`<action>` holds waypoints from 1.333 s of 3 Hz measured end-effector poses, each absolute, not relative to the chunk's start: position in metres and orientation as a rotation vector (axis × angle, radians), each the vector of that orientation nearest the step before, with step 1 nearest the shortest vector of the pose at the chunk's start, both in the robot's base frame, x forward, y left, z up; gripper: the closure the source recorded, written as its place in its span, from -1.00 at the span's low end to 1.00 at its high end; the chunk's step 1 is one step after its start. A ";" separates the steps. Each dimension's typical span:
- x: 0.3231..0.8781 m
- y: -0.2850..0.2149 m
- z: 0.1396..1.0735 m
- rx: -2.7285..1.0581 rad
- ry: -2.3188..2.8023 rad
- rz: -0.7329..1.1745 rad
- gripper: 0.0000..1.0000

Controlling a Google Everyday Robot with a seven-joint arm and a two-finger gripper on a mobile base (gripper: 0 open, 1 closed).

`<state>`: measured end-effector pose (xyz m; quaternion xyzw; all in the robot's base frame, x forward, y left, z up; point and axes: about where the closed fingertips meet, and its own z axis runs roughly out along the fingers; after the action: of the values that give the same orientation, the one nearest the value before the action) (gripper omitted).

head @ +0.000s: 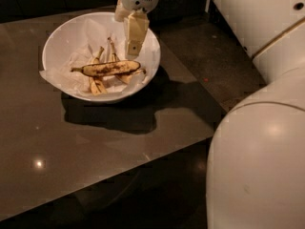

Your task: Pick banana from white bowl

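The banana (pixel 109 68), yellow with heavy dark brown blotches, lies across the middle of the white bowl (pixel 53 41) on crumpled white paper, its stem pointing left. My gripper (pixel 127 38) hangs over the bowl's far right side, just above and behind the banana's right end. It is open and empty, with one cream finger (pixel 135 32) reaching down inside the rim.
Paler banana pieces (pixel 97 84) lie under the blotched one in the bowl. The bowl stands on a dark glossy table (pixel 95 151) whose front edge runs diagonally. My white arm and body (pixel 259 142) fill the right side.
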<state>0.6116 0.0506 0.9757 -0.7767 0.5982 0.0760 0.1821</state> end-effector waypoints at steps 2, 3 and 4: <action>0.617 0.063 0.965 -2.207 1.700 0.258 -0.44; 0.620 0.072 0.959 -2.225 1.693 0.280 -0.42; 0.626 0.084 0.943 -2.252 1.687 0.327 -0.40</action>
<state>0.6258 0.0836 0.9428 -0.7855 0.5885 0.1142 0.1538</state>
